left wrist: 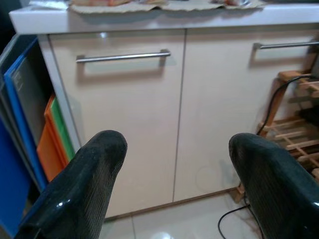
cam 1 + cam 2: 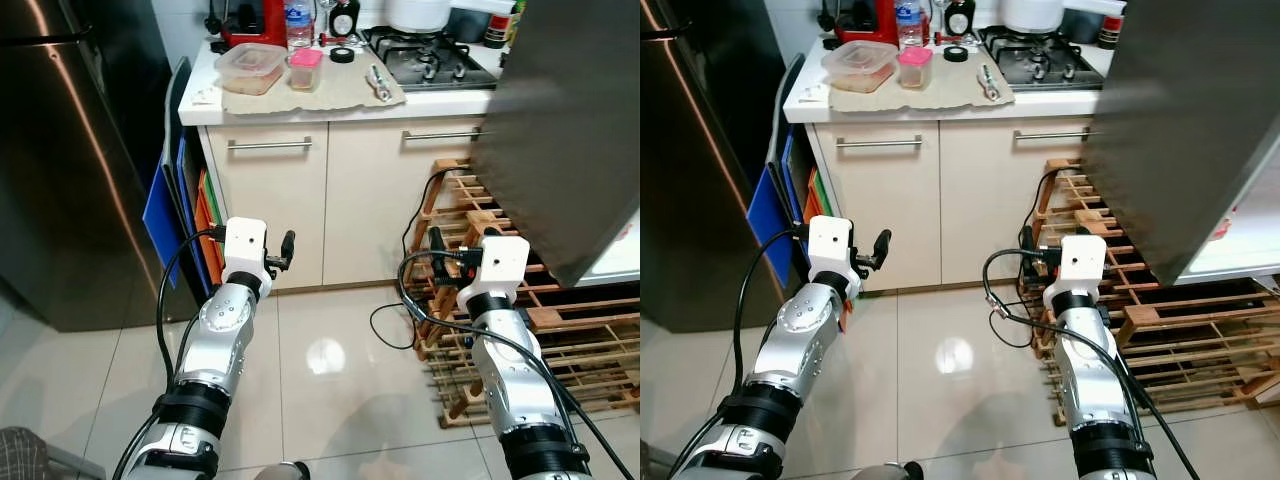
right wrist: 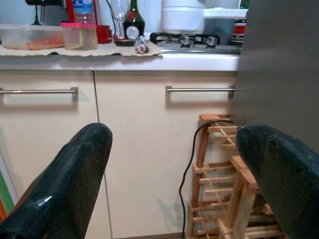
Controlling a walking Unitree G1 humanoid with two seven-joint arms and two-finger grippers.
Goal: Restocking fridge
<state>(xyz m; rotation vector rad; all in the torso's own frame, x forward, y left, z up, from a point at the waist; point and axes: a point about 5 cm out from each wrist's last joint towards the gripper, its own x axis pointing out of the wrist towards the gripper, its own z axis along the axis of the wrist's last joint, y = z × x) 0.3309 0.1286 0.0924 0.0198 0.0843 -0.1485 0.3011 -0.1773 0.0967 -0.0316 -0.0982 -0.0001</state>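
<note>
Left eye view: food tubs to be stocked are seen on the desk (image 2: 300, 108) ahead, on a beige mat. A clear lidded container (image 2: 250, 68), rectangular with rounded corners and reddish food inside, lies with its long axis roughly along the desk edge; a small pink-lidded tub (image 2: 305, 68) stands just beside it. Both are up and forward of the hands, well apart from them, and nearer the left hand (image 2: 287, 250). The right hand (image 2: 437, 262) is raised at a similar height, in front of the wooden rack (image 2: 500, 300). In the wrist views both hands are seen spread wide with nothing between the black rubbery fingers (image 1: 84, 179). The open grey fridge door (image 2: 570, 130), matte metal, stands to the right; a dark steel fridge body (image 2: 70, 160) is at left. Cream cabinet fronts with steel bar handles (image 2: 269, 145) sit under the desk. Glossy pale floor tiles (image 2: 320, 360) are below. Judged: nothing picked yet; the left arm is better placed for the clear container.
</note>
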